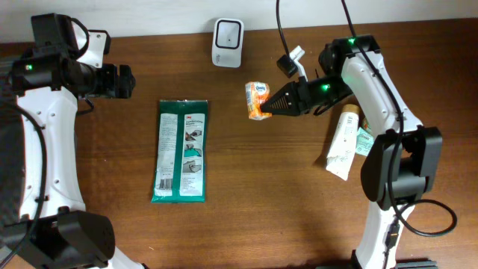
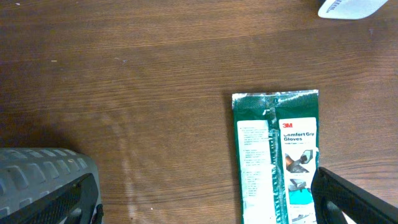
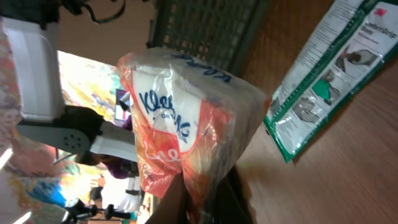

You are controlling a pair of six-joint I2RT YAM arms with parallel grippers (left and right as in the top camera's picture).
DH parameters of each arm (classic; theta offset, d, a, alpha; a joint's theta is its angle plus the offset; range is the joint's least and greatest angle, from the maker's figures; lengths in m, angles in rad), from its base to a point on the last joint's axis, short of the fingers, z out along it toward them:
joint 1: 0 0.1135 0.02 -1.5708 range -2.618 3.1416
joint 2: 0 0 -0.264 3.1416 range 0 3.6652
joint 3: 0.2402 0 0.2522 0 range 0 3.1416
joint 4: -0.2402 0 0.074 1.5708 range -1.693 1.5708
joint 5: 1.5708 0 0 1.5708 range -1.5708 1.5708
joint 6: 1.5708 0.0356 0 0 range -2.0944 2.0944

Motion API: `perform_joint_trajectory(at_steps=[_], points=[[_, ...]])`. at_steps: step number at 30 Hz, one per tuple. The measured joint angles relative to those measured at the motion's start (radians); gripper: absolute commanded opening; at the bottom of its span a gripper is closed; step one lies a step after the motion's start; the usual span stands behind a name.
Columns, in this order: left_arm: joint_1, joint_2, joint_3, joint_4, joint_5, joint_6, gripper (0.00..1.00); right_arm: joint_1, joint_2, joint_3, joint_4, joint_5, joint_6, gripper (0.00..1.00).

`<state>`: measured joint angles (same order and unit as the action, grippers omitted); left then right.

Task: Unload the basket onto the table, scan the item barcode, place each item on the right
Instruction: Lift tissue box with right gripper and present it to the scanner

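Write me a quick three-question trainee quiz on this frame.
1. True or false: the right gripper is shut on the tissue pack.
2. Which of these lies flat on the table? A) a green glove packet B) a mug C) a banana
3. Fill in: the left gripper is ___ and holds nothing.
Key: 1 true; 2 A; 3 open.
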<state>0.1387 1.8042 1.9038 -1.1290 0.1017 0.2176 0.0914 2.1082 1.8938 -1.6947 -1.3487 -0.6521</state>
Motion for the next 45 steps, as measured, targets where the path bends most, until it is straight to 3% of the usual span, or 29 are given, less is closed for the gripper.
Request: perform_joint_trajectory(at_steps=[6, 10, 15, 20, 25, 32, 37, 45], points=[[0.0, 0.0, 0.0, 0.0, 0.0, 0.0, 0.99, 0.0, -0.026, 0.009, 0.017, 0.102, 0.051, 0.04], [0.0, 0.0, 0.0, 0.0, 0.0, 0.0, 0.99, 0.014, -0.026, 0.138, 0.131, 0.327, 0.285, 0.04], [0.0, 0.0, 0.0, 0.0, 0.0, 0.0, 0.99, 0.137, -0.03, 0.385, 0.284, 0.787, 0.583, 0.04], [0.0, 0.0, 0.0, 0.002, 0.0, 0.0, 0.99, 0.324, -0.025, 0.421, 0.612, 1.38, 0.678, 0.04], [0.0, 0.0, 0.0, 0.001, 0.0, 0.0, 0.99, 0.41, 0.09, 0.426, 0.933, 1.773, 0.563, 0.04], [0.0, 0.0, 0.0, 0.0, 0.0, 0.0, 0.99, 0.386, 0.366, 0.426, 1.36, 1.905, 0.129, 0.04], [0.0, 0.0, 0.0, 0.0, 0.0, 0.0, 0.99, 0.388, 0.468, 0.426, 1.39, 1.913, -0.113, 0.04], [0.0, 0.0, 0.0, 0.0, 0.0, 0.0, 0.99, 0.391, 0.472, 0.426, 1.386, 1.913, -0.174, 0.04]])
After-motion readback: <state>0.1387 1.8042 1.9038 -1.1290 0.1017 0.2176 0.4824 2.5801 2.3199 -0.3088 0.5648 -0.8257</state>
